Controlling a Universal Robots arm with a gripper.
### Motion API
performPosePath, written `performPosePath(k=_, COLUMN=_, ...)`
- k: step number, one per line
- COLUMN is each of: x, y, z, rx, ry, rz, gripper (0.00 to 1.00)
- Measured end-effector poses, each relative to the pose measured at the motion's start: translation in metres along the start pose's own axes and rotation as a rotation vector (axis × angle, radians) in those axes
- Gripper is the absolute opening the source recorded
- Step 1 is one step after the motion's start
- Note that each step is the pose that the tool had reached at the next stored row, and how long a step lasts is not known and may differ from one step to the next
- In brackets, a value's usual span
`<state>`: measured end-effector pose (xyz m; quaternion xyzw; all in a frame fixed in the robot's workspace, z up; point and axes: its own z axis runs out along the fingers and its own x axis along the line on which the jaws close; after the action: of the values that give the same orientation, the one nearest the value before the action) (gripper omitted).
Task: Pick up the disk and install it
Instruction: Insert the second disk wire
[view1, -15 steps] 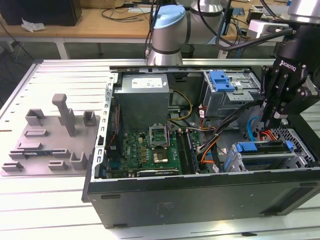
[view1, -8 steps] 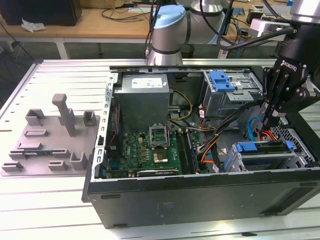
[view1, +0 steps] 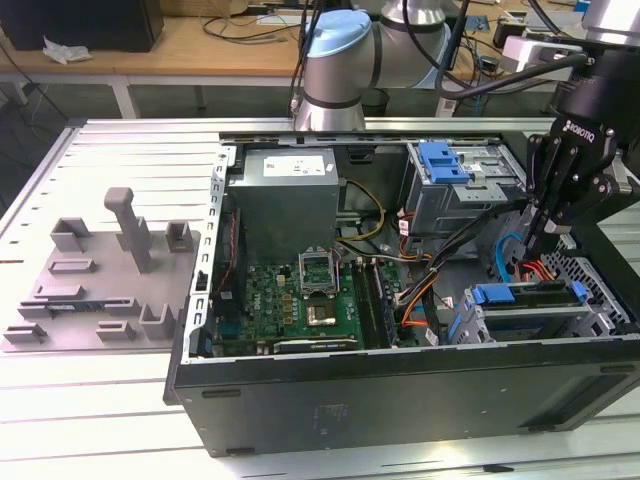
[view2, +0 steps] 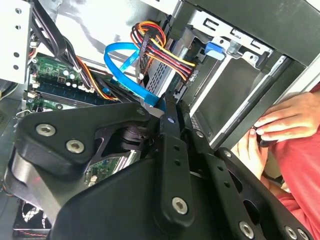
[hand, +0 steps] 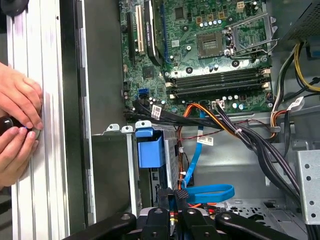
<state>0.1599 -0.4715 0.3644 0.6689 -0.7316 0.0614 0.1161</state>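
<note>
Inside the open computer case (view1: 300, 400), my gripper (view1: 545, 232) hangs over the drive cage; its fingers apparently grip the blue cable. The disk (view1: 525, 296) sits in its blue carrier in the bay, apparently installed. A person's hand (hand: 17, 105) rests on the table edge.

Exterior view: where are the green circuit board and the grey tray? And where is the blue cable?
green circuit board (view1: 285, 285), exterior view, bare green area.
grey tray (view1: 100, 287), exterior view, flat base.
blue cable (view2: 119, 75), second wrist view, loop's side.
</note>
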Motion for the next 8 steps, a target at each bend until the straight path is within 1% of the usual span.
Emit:
performPosePath(k=3, x=0.0000, y=0.0000, z=0.0000, rx=0.0000, ry=-0.0003, rz=0.000, gripper=0.16)
performPosePath(k=5, x=0.0011, y=-0.0002, z=0.0002, rx=-0.0008, ry=-0.0133, rz=-0.001, gripper=0.16)
performPosePath(k=6, x=0.0017, y=-0.0002, z=0.0003, rx=-0.0010, ry=-0.0151, rz=-0.001, gripper=0.16)
performPosePath(k=8, x=0.0053, y=-0.0005, z=0.0009, rx=-0.0007, ry=-0.0201, rz=-0.002, gripper=0.16)
